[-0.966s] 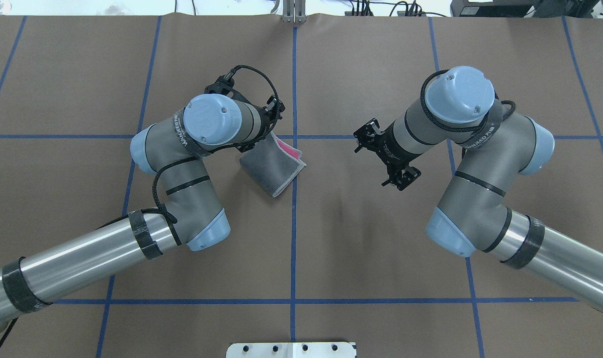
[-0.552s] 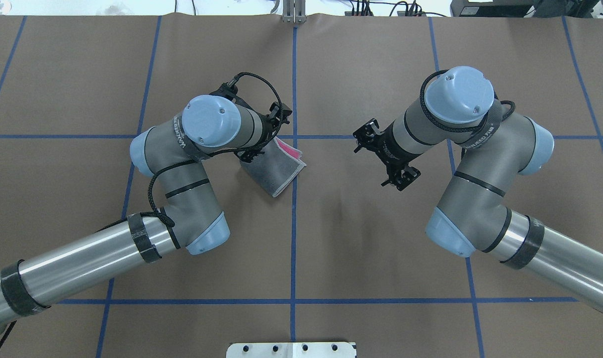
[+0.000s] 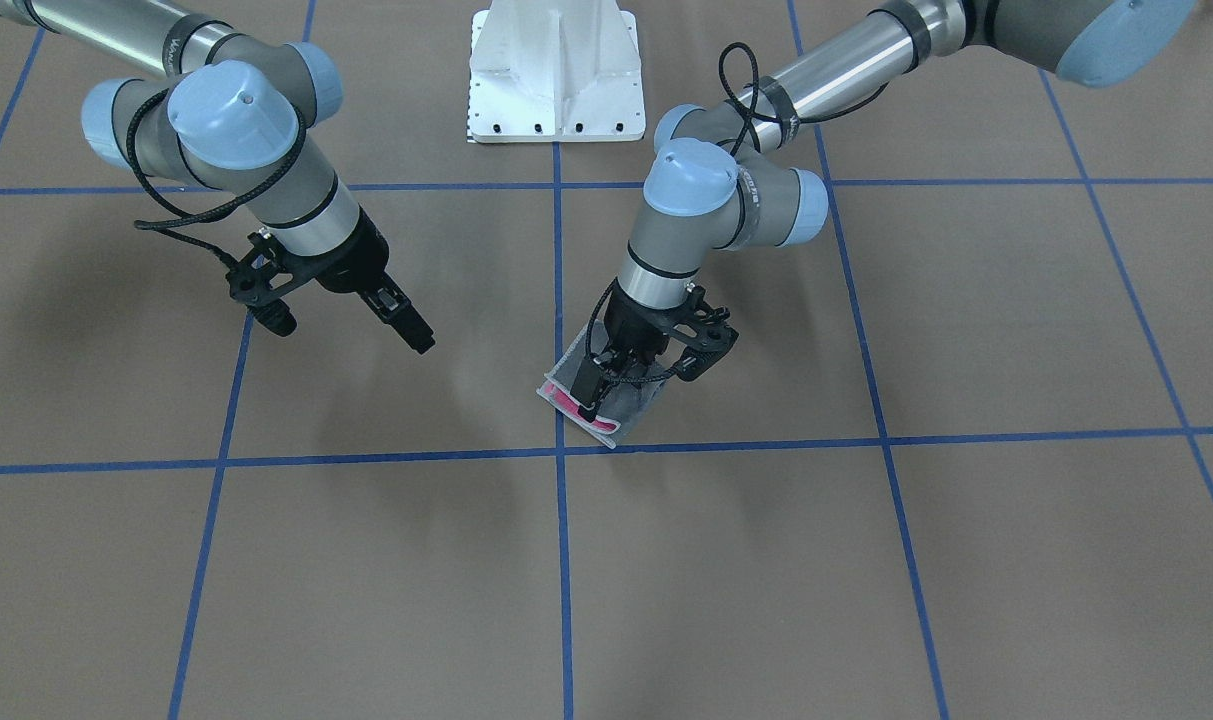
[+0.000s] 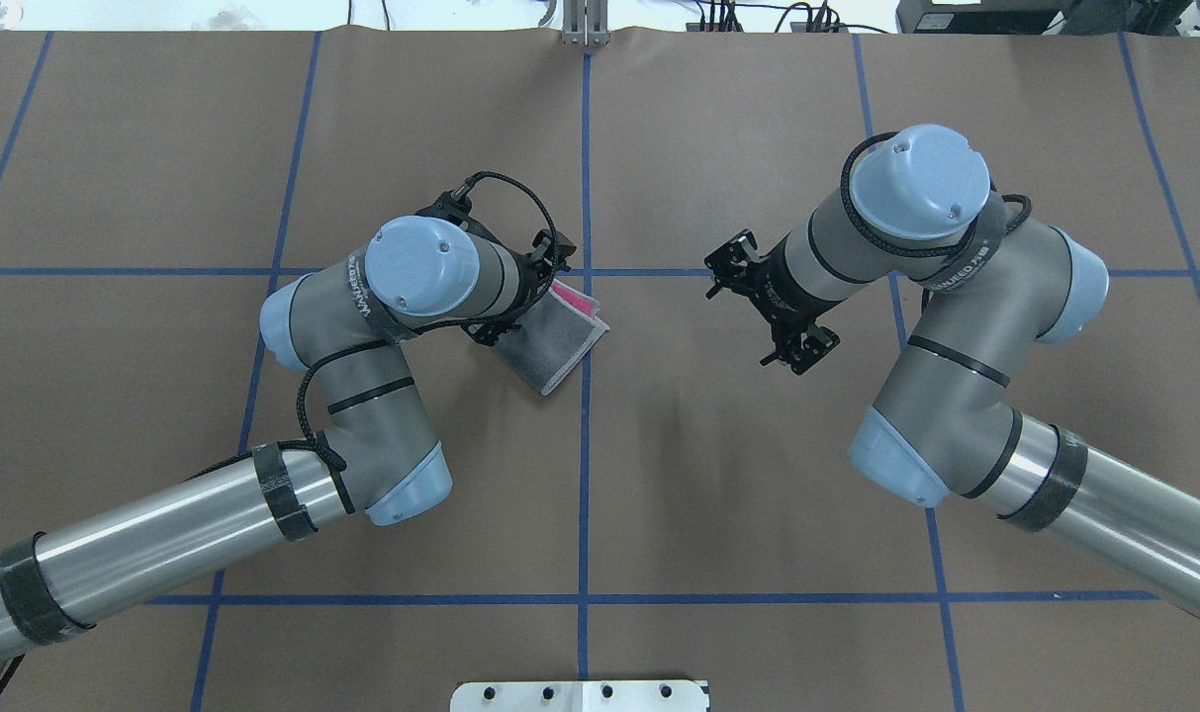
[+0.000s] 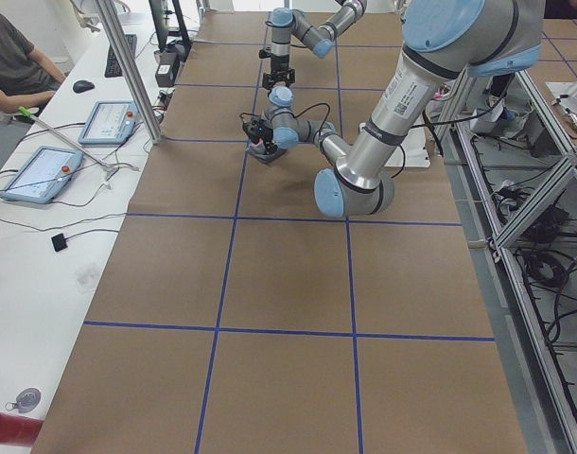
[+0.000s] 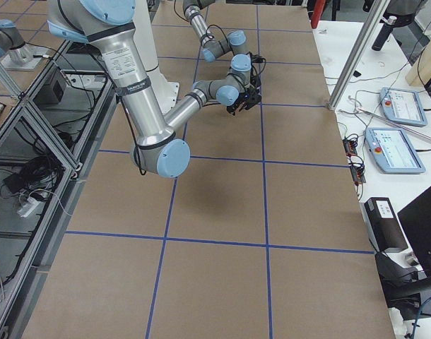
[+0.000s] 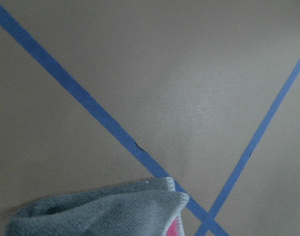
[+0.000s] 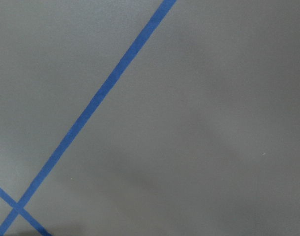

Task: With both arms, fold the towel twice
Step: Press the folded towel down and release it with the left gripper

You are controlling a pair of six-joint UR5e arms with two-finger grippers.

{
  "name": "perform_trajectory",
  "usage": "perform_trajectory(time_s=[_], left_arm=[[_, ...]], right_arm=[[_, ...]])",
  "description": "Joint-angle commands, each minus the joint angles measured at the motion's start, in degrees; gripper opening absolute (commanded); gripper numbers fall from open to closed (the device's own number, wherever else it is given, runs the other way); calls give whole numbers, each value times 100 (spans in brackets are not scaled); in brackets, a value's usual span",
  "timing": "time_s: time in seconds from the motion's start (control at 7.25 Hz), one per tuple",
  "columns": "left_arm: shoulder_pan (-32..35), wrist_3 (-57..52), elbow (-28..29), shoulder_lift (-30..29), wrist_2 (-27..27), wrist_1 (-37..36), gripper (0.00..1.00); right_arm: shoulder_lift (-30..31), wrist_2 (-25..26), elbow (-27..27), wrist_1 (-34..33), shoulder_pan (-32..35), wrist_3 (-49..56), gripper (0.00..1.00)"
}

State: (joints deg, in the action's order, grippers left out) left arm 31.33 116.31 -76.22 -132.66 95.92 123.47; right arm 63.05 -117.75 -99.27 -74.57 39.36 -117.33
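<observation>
1. The towel lies on the tabletop near the middle of the overhead frame, just left of the central blue tape line. It is a small compact packet, dark grey outside, with a pink strip peeking between its layers at the upper right edge
2. From that stacked shape I judge both folds are in, or the second is at its very end. In the left wrist view the folded side bulges round and is not pressed flat
3. The left arm stands over the packet's upper left part. In the front-facing view its jaws reach down to the pink edge, but I cannot tell whether they clamp cloth or only rest there
4. The right arm hangs well apart at the frame's right, its jaws open and empty
5. Probably left to do: lift clear, perhaps flatten the bulge
</observation>
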Motion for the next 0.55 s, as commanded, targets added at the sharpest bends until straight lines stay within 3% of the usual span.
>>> perform_trajectory(time_s=[0.0,0.14,0.41], left_arm=[[109,-29,-364,3,206,-33,100],[284,-38,-541,73,469,-94,100],[573,-109,-1592,1036,934,-95,100]], right_arm=[[-90,94,65,4,-129,-17,100],[-256,216,118,4,-252,-44,100],[-843,820,591,65,-647,-27,100]])
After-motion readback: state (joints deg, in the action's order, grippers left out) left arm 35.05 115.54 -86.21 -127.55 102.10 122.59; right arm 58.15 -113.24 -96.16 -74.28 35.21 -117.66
